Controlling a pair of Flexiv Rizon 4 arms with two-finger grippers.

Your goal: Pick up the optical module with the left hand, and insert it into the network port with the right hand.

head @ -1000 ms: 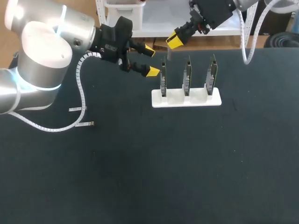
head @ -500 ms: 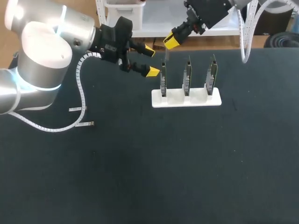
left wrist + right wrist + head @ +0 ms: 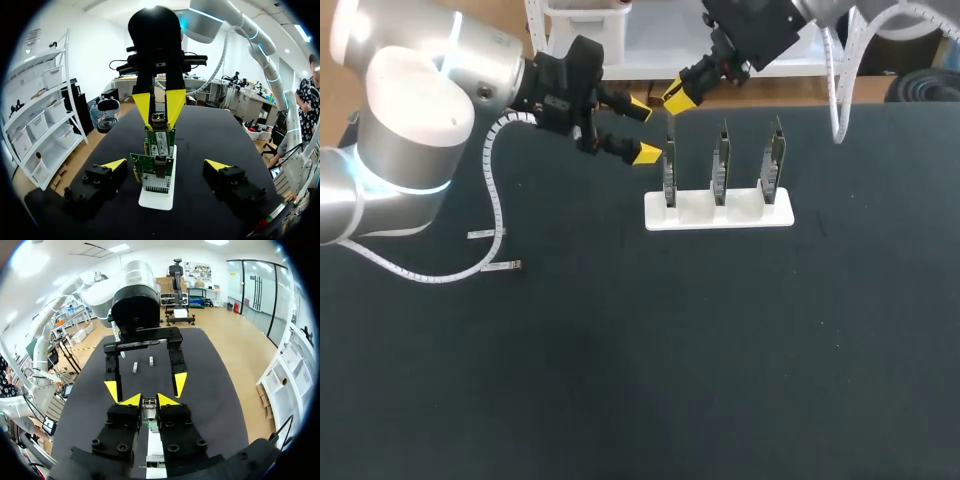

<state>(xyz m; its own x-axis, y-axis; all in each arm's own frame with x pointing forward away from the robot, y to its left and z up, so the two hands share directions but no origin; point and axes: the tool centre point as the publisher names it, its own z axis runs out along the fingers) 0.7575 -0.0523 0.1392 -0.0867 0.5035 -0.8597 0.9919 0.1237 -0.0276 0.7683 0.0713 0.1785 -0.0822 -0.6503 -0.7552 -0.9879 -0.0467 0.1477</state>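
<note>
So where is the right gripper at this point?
In the head view the right gripper hangs just above the leftmost network card on the white stand, with the open left gripper beside that card.

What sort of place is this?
Looks like a robotics test bench: black table, white rack of three upright network cards, and the right claw shut on an optical module.

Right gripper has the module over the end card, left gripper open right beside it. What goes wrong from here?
1. The right gripper holds the module by its fingertips; if it meets the end card misaligned, it may twist or jam.
2. The left gripper hangs open close beside that card, so the arms could clash.
3. The white stand looks unfixed; a push might tip it.
</note>
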